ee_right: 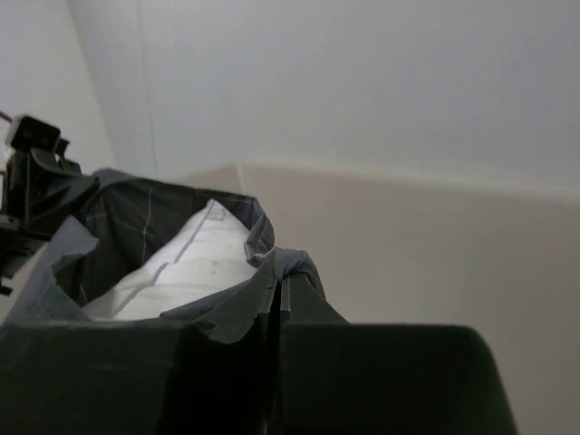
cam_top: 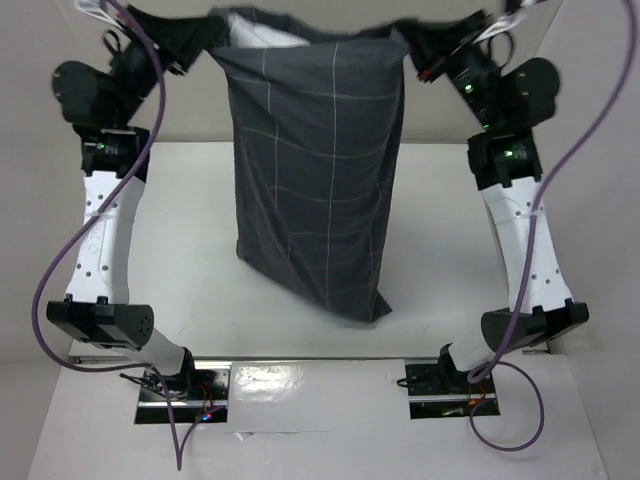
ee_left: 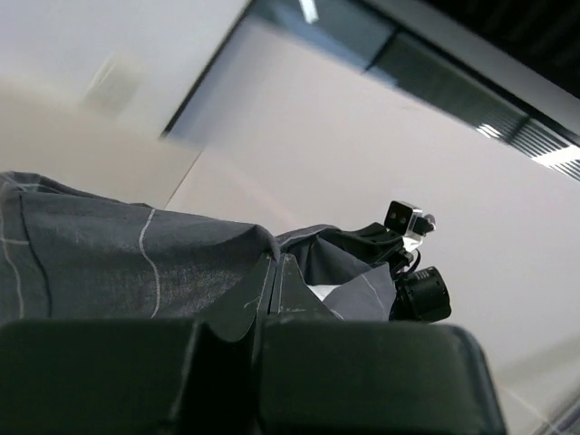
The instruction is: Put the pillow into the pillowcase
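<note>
The dark grey checked pillowcase (cam_top: 315, 170) hangs upright from both raised grippers, its lower end resting on the table. The white pillow (cam_top: 262, 35) sits inside it and shows only at the open top; it also shows in the right wrist view (ee_right: 186, 267). My left gripper (cam_top: 195, 45) is shut on the pillowcase's top left corner (ee_left: 258, 240). My right gripper (cam_top: 425, 45) is shut on the top right corner (ee_right: 290, 263). In the left wrist view a sliver of pillow (ee_left: 326, 294) shows inside the opening.
The white table (cam_top: 180, 250) lies under the hanging case. Purple cables (cam_top: 90, 240) loop beside each arm. The arm bases (cam_top: 185, 385) sit at the near edge.
</note>
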Tool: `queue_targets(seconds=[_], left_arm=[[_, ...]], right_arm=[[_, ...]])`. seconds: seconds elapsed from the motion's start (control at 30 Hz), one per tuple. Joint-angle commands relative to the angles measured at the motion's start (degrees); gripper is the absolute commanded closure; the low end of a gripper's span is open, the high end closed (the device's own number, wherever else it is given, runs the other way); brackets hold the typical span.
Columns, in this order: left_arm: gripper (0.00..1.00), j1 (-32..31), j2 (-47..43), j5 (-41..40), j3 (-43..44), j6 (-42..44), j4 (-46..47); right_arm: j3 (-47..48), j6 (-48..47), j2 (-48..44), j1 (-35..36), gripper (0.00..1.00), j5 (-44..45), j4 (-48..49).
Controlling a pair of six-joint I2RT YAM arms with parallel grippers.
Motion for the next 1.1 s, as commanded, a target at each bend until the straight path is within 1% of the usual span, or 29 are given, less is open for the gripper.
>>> queue_targets(seconds=[0.0, 0.03, 0.07, 0.1, 0.17, 0.2, 0.23, 0.27, 0.3, 0.33, 0.37, 0.43, 0.53, 0.57, 0.63, 0.73, 0.77, 0.8, 0.9, 0.93, 0.97, 1.03, 1.07], left_arm=[[1.0, -0.7, -4.7, -0.3, -10.9, 0.0, 5.4], [1.0, -0.7, -4.7, -0.3, -15.2, -0.8, 6.6], [1.0, -0.7, -4.7, 0.7, -15.3, -1.6, 7.6], [1.0, 0.1, -3.1, 1.3, -11.0, -3.0, 7.6], [1.0, 0.7, -1.1, 2.0, -2.8, -3.0, 4.9], [1.0, 1.4, 1.3, 1.1, 8.1, -0.4, 2.3], [1.0, 2.2, 2.7, 0.3, 13.7, 0.7, -0.5], [1.0, 2.9, 3.9, -0.5, 18.4, 0.8, -2.7], [1.0, 3.8, 4.5, -1.4, 21.6, 0.8, -3.2], [1.0, 6.5, 4.5, -1.9, 22.9, -2.6, -1.3], [1.0, 7.9, 3.5, -2.6, 21.5, -4.9, 0.9], [1.0, 9.9, 2.2, -2.6, 17.5, -9.0, 5.8], [1.0, 10.4, 0.5, -2.1, 13.9, -9.0, 5.8], [1.0, 9.8, 0.5, -1.6, 10.9, -9.0, 6.7], [1.0, 9.8, -0.5, -1.6, 8.4, -8.4, 7.2], [1.0, 8.0, -0.5, -1.1, 4.3, -6.2, 6.3], [1.0, 6.7, -1.0, -0.4, 0.6, -5.4, 6.3], [1.0, 6.7, -1.8, -0.4, -1.6, -5.4, 7.0], [1.0, 5.2, -1.8, -0.4, -6.5, -4.2, 6.5], [1.0, 5.2, -1.2, -0.4, -6.5, -4.2, 7.4], [1.0, 5.2, -0.2, 0.7, -4.7, -5.9, 7.4], [1.0, 5.2, 4.6, 1.8, 1.8, -8.0, 8.7], [1.0, 5.2, 6.8, 1.8, 14.0, -8.0, 5.4]], right_arm=[[-14.1, -0.2, -3.9, -0.6, 1.0, -0.1, 2.9], [-16.4, 1.5, -3.9, -0.6, 1.0, -0.9, 3.5], [-16.2, 1.6, -3.9, -0.6, 1.0, -1.6, 3.5], [-11.1, 2.1, -3.2, -0.6, 1.0, -1.6, 3.5], [-2.9, 1.4, -2.0, -0.6, 1.0, -1.0, 1.9], [1.9, 0.3, -0.9, -0.6, 1.0, -0.4, 0.7], [6.6, 0.3, 0.9, -0.6, 1.0, -0.4, -0.7], [13.6, 0.3, 1.5, -0.6, 1.0, -0.4, -0.8], [15.4, 0.3, 1.5, -0.6, 1.0, 0.3, 0.0], [16.1, 0.3, 1.5, -0.6, 1.0, 1.2, 1.0], [14.7, 0.3, -0.3, -0.6, 1.0, 1.8, 3.7], [12.4, 0.3, -2.0, -0.6, 1.0, 2.9, 5.8], [11.1, -0.2, -2.5, -0.6, 1.0, 2.3, 5.0], [10.2, -0.2, -2.5, -0.6, 1.0, 2.3, 4.3], [6.8, -0.2, -2.5, -0.6, 1.0, 2.3, 4.3], [2.8, 0.5, -0.9, -0.6, 1.0, 1.5, 3.6], [1.4, 1.0, -0.2, -0.6, 1.0, 0.8, 3.0], [-2.1, 1.0, 0.5, -0.6, 1.0, 0.8, 3.0], [-5.8, 1.6, 2.8, 0.0, 1.0, -0.8, 2.3], [-5.8, 1.6, 3.6, 0.0, 1.0, -1.3, 1.4], [-4.2, 1.6, 4.2, 0.0, 1.0, -1.3, 0.9], [2.5, 2.1, 5.0, 0.0, 1.0, -1.3, 0.0], [5.6, 1.0, 5.7, 0.0, 1.0, -0.7, -0.6]])
